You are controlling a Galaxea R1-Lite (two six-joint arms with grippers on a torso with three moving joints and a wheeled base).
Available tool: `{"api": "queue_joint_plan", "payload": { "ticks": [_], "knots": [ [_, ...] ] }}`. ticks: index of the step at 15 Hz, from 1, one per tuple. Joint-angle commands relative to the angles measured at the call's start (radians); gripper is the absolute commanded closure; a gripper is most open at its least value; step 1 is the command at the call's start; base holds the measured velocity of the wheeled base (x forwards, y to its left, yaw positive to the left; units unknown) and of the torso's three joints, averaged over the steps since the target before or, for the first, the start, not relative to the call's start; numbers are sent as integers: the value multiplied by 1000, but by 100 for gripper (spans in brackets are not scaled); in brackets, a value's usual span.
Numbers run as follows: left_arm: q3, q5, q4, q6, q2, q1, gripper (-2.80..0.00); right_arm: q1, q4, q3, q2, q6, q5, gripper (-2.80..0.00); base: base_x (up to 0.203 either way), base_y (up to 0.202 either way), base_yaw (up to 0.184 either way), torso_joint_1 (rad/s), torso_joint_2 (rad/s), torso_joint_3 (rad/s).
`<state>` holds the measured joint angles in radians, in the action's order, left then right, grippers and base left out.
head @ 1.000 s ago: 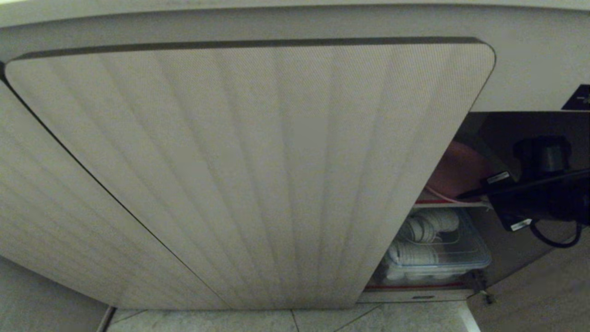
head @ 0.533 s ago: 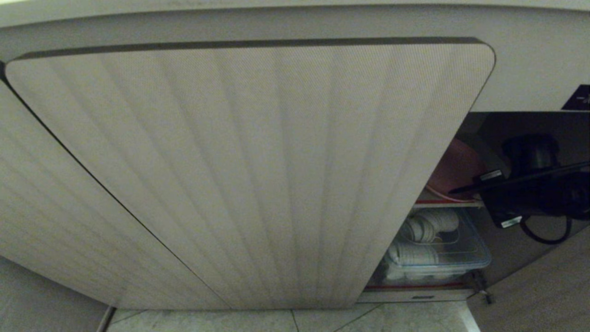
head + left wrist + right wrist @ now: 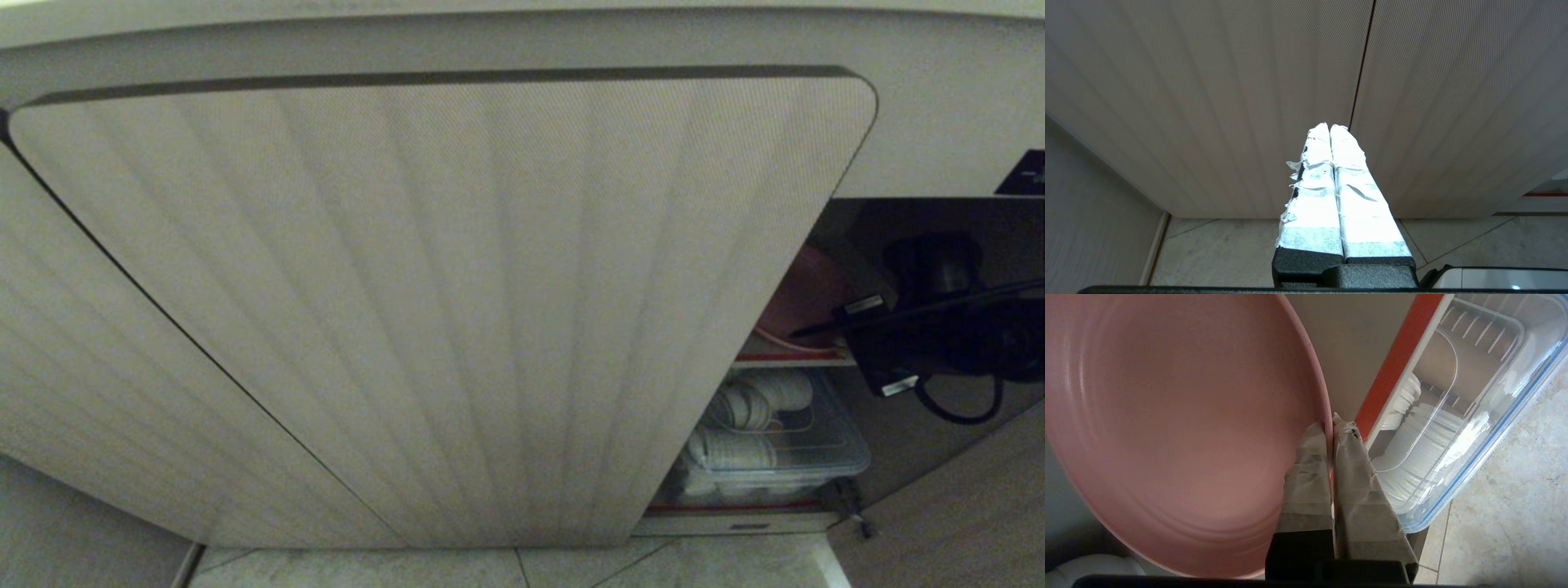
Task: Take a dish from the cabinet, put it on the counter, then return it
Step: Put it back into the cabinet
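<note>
Right gripper (image 3: 1331, 428) shifted left, deeper into cabinet (image 3: 457, 310); left gripper (image 3: 1331, 130) parked, fingers together, by fluted doors; plate (image 3: 1180, 424) plain pink, faint rings near rim, above red-edged shelf (image 3: 1396, 363), rim pinched tight by right gripper; clear bin (image 3: 784, 457) below.

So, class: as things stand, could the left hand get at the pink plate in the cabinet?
Probably not. The left hand hangs shut before a closed fluted door, which covers that side. The plate sits in the open part at the far right, and the right hand already grips its rim.
</note>
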<state>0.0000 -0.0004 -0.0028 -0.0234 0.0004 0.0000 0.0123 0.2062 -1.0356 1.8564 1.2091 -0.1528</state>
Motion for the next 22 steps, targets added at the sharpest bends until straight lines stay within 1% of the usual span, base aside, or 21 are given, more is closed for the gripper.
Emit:
{"api": "queue_joint_plan", "payload": {
  "ticks": [1, 10, 19, 22],
  "knots": [
    [0, 0, 0, 0, 0, 0, 0, 0, 9, -7, 1, 4, -7, 0, 0, 0, 0, 0, 0, 0],
    [0, 0, 0, -1, 0, 0, 0, 1, 1, -21, -18, 4, -10, 0, 0, 0, 0, 0, 0, 0],
    [0, 0, 0, 0, 0, 0, 0, 1, 1, 32, -73, 2, -8, 0, 0, 0, 0, 0, 0, 0],
    [0, 0, 0, -1, 0, 0, 0, 1, 1, 69, -101, -35, -7, 0, 0, 0, 0, 0, 0, 0]
  ]
}}
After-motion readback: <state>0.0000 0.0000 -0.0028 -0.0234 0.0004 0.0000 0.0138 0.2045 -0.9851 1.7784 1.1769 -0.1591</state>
